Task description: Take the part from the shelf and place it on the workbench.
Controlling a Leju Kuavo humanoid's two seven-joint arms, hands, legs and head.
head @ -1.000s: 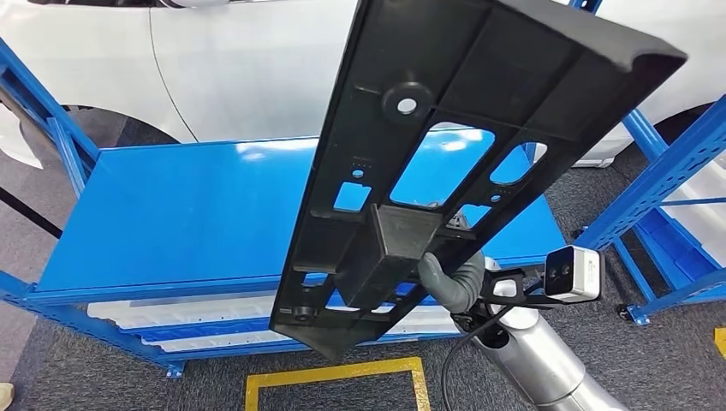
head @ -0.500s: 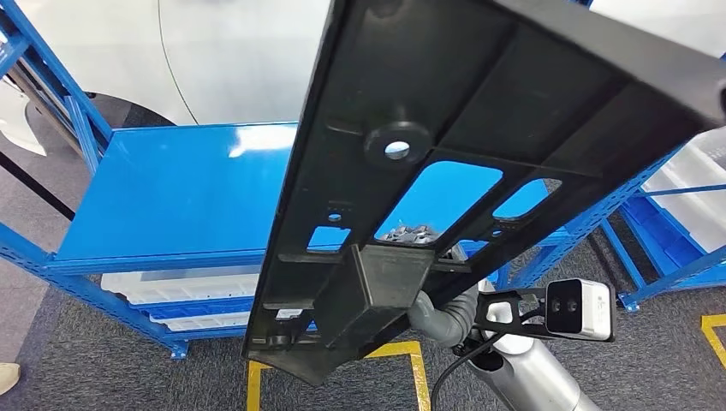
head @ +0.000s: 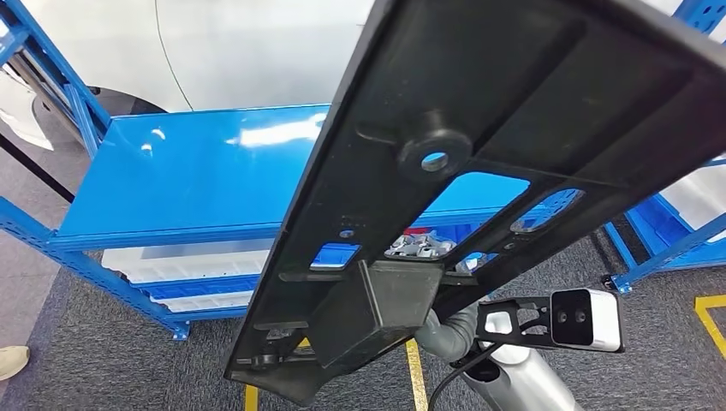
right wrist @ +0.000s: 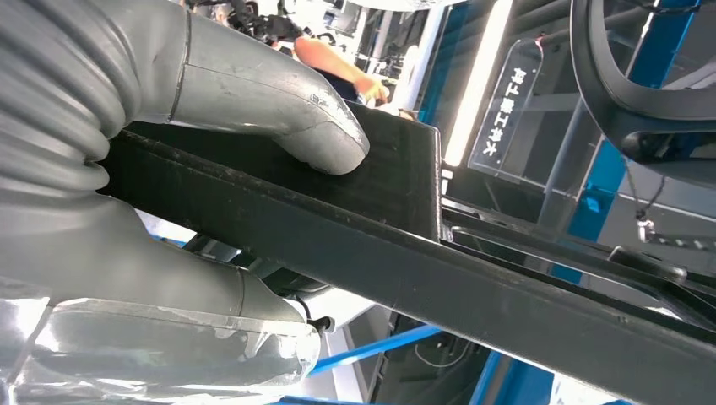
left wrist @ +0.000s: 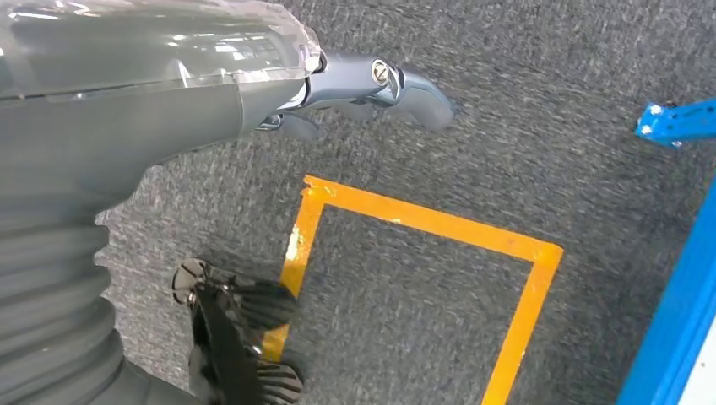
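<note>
R hand [head: 447, 330] grips the part [head: 479, 171], a long black plastic panel w/ cut-outs and a round boss w/ a hole. In the R wrist view the thick grey thumb [right wrist: 279, 101] presses flat on one face of the part's boxy block, palm and ribbed cover on the opposite side, so the block edge is clamped between them. In the head view the hand sits just under that block [head: 377, 304], mostly hidden by it; silver forearm and wrist camera [head: 586, 318] come in from below right.

Part is held up in the air, tilted, running from low centre to upper right, across the front of the blue shelf [head: 180, 184]. Not touching the shelf. Through the cut-outs: blue shelf surface and some grey metal pieces, too small to tell what.

L hand [left wrist: 371, 84] hangs over grey carpet, holds nothing, fingers slightly curved and apart. Below it a yellow taped square [left wrist: 422, 228] on the floor.

Shelf's top deck is glossy blue; white trays [head: 188, 261] on the level under it. White car body [head: 240, 51] behind the shelf. More blue racking [head: 676, 244] far right. Shoe tip [head: 13, 361] at the left edge on the carpet.
</note>
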